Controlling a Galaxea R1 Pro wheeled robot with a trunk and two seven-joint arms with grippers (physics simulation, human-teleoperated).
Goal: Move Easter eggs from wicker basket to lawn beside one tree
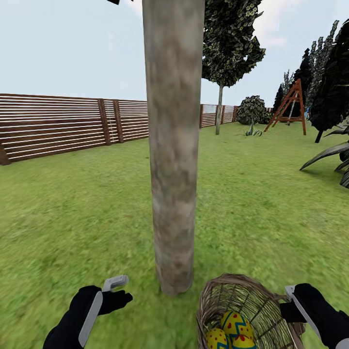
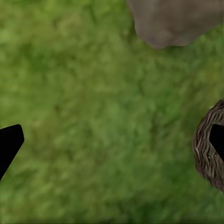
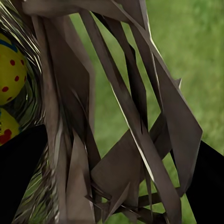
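Beside tree [image 1: 173, 145], upright wicker basket [image 1: 228, 296].

The wicker basket [image 1: 242, 310], brown and woven, sits at about five o'clock in the head view, held up in the right gripper. Three Easter eggs [image 1: 236, 324], yellow with red dots and blue-green zigzags, lie clustered together inside it. The tree's thick, pale grey-brown mottled trunk rises straight at twelve o'clock. The mottled green grass spreads wide and flat to the slatted fence of the garden [image 1: 58, 126].
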